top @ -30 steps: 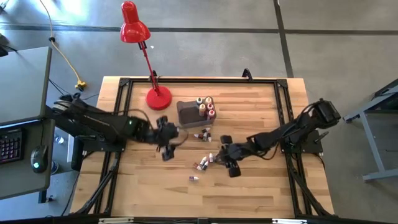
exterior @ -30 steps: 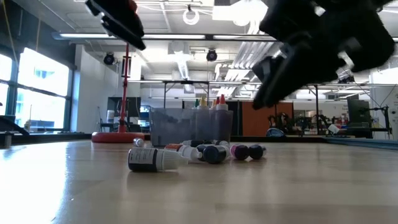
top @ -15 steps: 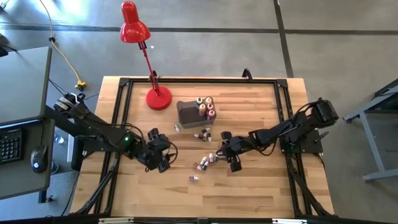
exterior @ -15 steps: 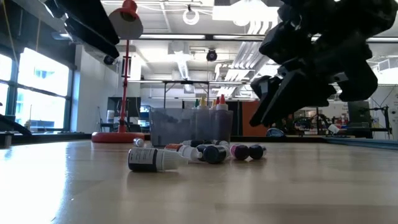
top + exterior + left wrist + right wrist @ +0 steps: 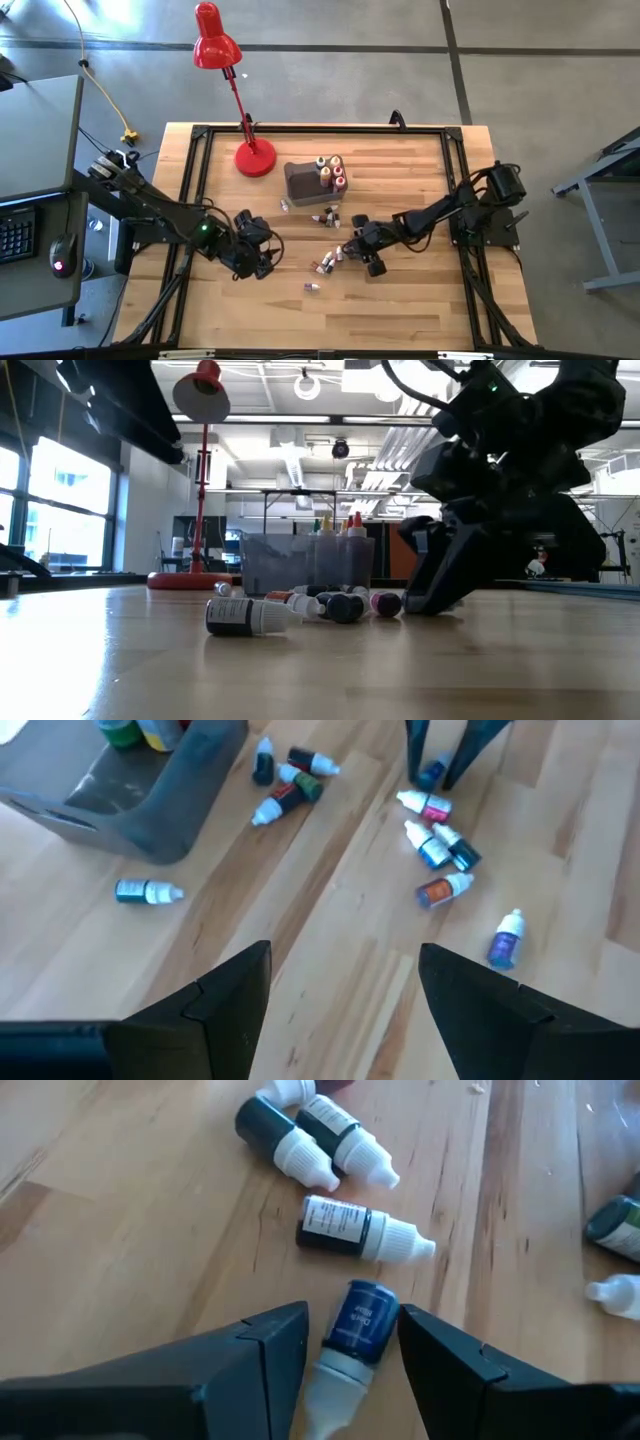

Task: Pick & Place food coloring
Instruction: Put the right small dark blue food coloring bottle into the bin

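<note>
R gripper (image 5: 350,1345) is down at the table, jaws parted and straddling a blue-label food coloring bottle (image 5: 362,1320) lying on its side, white cap pointing back toward the wrist; fingers sit either side w/ a little gap, not yet closed on it as far as I can judge. In the high view the R gripper (image 5: 362,247) sits mid-table at the edge of the loose cluster of bottles (image 5: 330,258). More loose ones lie just beyond the blue bottle: a dark-label bottle (image 5: 350,1227) and two others (image 5: 300,1135) close by. The grey bin (image 5: 303,181) is toward the far side of the table, w/ several bottles standing upright (image 5: 330,170) at its right side; red desk lamp (image 5: 240,95) beside it. L gripper (image 5: 345,985) hovers above the table on its own side, jaws wide, holding nothing, just waiting; high view puts it (image 5: 255,255) well apart from the cluster. Risks, as I read it: bottle is round and lying flat, so an off-centre squeeze could roll or squirt it out from between the fingers; grabbing near the cap taper instead of the body would make it pivot on lift; the dark-label neighbour is near enough that a fingertip could nudge it and scatter the pile. Soft plastic, so too hard a pinch may deform it.
</note>
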Robot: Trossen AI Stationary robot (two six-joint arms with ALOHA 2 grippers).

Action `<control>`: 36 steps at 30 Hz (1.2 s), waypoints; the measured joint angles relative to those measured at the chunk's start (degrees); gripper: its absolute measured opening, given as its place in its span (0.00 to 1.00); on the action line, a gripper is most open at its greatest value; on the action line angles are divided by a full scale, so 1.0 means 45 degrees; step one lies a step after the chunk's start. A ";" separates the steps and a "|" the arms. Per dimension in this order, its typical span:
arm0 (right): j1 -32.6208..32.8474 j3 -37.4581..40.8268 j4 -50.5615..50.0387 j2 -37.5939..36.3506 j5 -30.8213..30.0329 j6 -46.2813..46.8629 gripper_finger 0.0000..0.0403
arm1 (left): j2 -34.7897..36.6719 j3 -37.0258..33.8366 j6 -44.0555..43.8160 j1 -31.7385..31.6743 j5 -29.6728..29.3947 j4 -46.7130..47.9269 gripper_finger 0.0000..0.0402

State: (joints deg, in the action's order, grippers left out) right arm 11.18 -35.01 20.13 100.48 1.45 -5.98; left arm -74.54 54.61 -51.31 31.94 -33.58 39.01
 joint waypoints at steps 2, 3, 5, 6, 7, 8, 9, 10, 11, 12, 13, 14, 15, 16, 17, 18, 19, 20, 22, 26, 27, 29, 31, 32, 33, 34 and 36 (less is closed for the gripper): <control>-0.0002 0.0000 -0.0009 0.0094 -0.0043 0.0029 0.37 | 0.0009 0.0003 -0.0004 -0.0004 -0.0067 -0.0042 0.62; 0.0003 0.0003 0.0119 0.0124 -0.0129 0.0078 0.35 | 0.0010 0.0004 -0.0005 -0.0010 -0.0073 -0.0020 0.62; 0.0010 0.0009 0.0375 0.0132 -0.0214 0.0425 0.31 | 0.0005 0.0004 -0.0005 -0.0006 -0.0081 0.0027 0.62; 0.0010 0.0020 0.0463 0.0094 -0.0259 0.0695 0.28 | 0.0005 0.0004 -0.0005 -0.0005 -0.0094 0.0019 0.62; 0.0010 0.0020 0.0565 0.0070 -0.0300 0.0970 0.25 | 0.0005 0.0004 -0.0005 -0.0005 -0.0093 0.0015 0.62; -0.0009 0.0024 0.0644 0.0015 -0.0305 0.1220 0.22 | 0.0005 0.0004 -0.0005 -0.0005 -0.0093 0.0032 0.62; -0.0028 0.0033 0.0667 -0.0076 -0.0358 0.1316 0.19 | 0.0005 0.0004 -0.0004 -0.0005 -0.0094 0.0026 0.62; -0.0060 0.0074 0.0854 -0.0141 -0.0430 0.1320 0.16 | 0.0005 0.0004 -0.0004 -0.0005 -0.0098 0.0023 0.62; -0.0078 0.0075 0.1201 -0.0241 -0.0571 0.1269 0.16 | 0.0005 0.0004 0.0000 -0.0005 -0.0098 0.0025 0.62; -0.0092 -0.0002 0.1639 -0.0362 -0.0839 0.1084 0.16 | 0.0005 0.0004 -0.0005 -0.0010 -0.0098 0.0027 0.62; -0.0091 -0.0161 0.2169 -0.0513 -0.1270 0.0800 0.16 | 0.0005 0.0004 -0.0005 -0.0010 -0.0103 0.0027 0.62; -0.0113 -0.0401 0.2656 -0.0654 -0.1708 0.0372 0.16 | 0.0005 0.0004 0.0000 -0.0014 -0.0129 0.0018 0.62; -0.0180 -0.0718 0.3106 -0.0746 -0.2238 -0.0117 0.16 | 0.0005 0.0004 0.0003 -0.0015 -0.0204 0.0027 0.62; -0.0296 -0.1086 0.3455 -0.0775 -0.2735 -0.0631 0.16 | 0.0005 0.0004 0.0028 -0.0015 -0.0350 0.0026 0.62; -0.0475 -0.1548 0.3722 -0.0775 -0.3088 -0.1117 0.16 | 0.0005 0.0004 0.0053 -0.0010 -0.0495 0.0017 0.62; -0.0713 -0.2090 0.3825 -0.0766 -0.3316 -0.1579 0.16 | 0.0005 0.0004 0.0059 -0.0010 -0.0624 0.0015 0.62; -0.0997 -0.2679 0.3795 -0.0707 -0.3365 -0.1956 0.18 | 0.0005 0.0004 0.0060 -0.0015 -0.0656 0.0019 0.62; -0.1300 -0.3352 0.3612 -0.0602 -0.3330 -0.2179 0.19 | 0.0005 0.0004 0.0064 -0.0015 -0.0673 0.0015 0.62; -0.1954 -0.4623 0.2481 -0.0302 -0.3472 -0.2040 0.21 | 0.0005 0.0004 0.0087 -0.0015 -0.0685 0.0003 0.62; -0.3228 -0.6665 -0.1137 0.0748 -0.5168 -0.0604 0.20 | 0.0010 0.0004 0.0007 -0.0012 -0.0675 -0.0055 0.62; -0.3510 -0.7019 -0.1675 0.1095 -0.5212 -0.0436 0.19 | 0.0010 0.0004 0.0005 -0.0010 -0.0664 -0.0075 0.62; -0.3960 -0.7520 -0.2028 0.1758 -0.4696 -0.0236 0.17 | 0.0010 0.0004 0.0005 -0.0010 -0.0681 -0.0065 0.62; -0.4184 -0.7933 -0.2072 0.2456 -0.3852 -0.0022 0.17 | 0.0010 0.0004 0.0005 -0.0010 -0.0678 -0.0057 0.62; -0.4206 -0.8124 -0.2162 0.2765 -0.3520 -0.0009 0.17 | 0.0010 0.0004 0.0005 -0.0010 -0.0680 -0.0040 0.62; -0.4211 -0.8278 -0.2462 0.3011 -0.3448 -0.0032 0.18 | 0.0015 0.0004 0.0005 -0.0010 -0.0681 -0.0031 0.62; -0.4197 -0.8457 -0.2688 0.3241 -0.3485 -0.0076 0.19 | 0.0015 0.0004 0.0005 -0.0010 -0.0676 -0.0031 0.62; -0.4187 -0.8772 -0.3009 0.3484 -0.3576 -0.0199 0.22 | 0.0015 0.0004 0.0001 -0.0010 -0.0676 0.0032 0.62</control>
State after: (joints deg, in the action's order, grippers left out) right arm -7.66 -74.48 6.58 116.16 -14.64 -6.88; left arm -74.48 54.63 -51.31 31.90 -36.62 39.15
